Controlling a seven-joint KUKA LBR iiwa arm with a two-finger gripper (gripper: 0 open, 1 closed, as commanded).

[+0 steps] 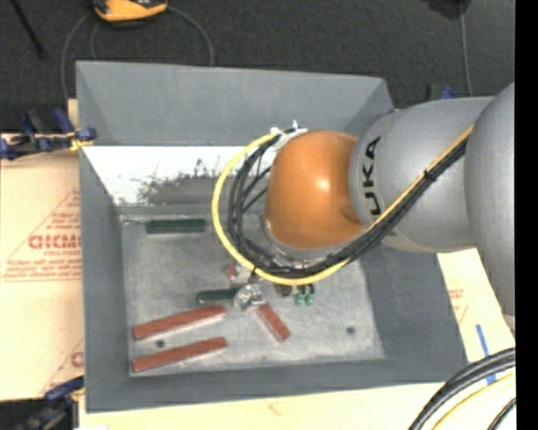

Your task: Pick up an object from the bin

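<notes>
A thin dark green stick [213,295] lies flat on the floor of the bin, near the middle. The gripper [246,296] is low down right at the stick's right end, very close to it or touching it. I cannot tell if the gripper is open or shut, because the big orange cover [309,191] on the arm hides most of it.

The job looks just begun. The arm is down in the bin and the gripper is by the stick, but the stick is on the floor and nothing is lifted. What is left, I think, is to close on something and bring it up and out.

Just to the right of the gripper lies a short red-brown piece [273,323], tilted. A small green thing [302,298] sits close by, under the arm. To the left and lower lie a long red-brown stick [177,322] and a second long red-brown stick [177,354], side by side but apart. Another dark green bar [175,227] lies far back by the wall. All of these rest loose in the grey bin [101,285], spread out and not in a heap.
</notes>
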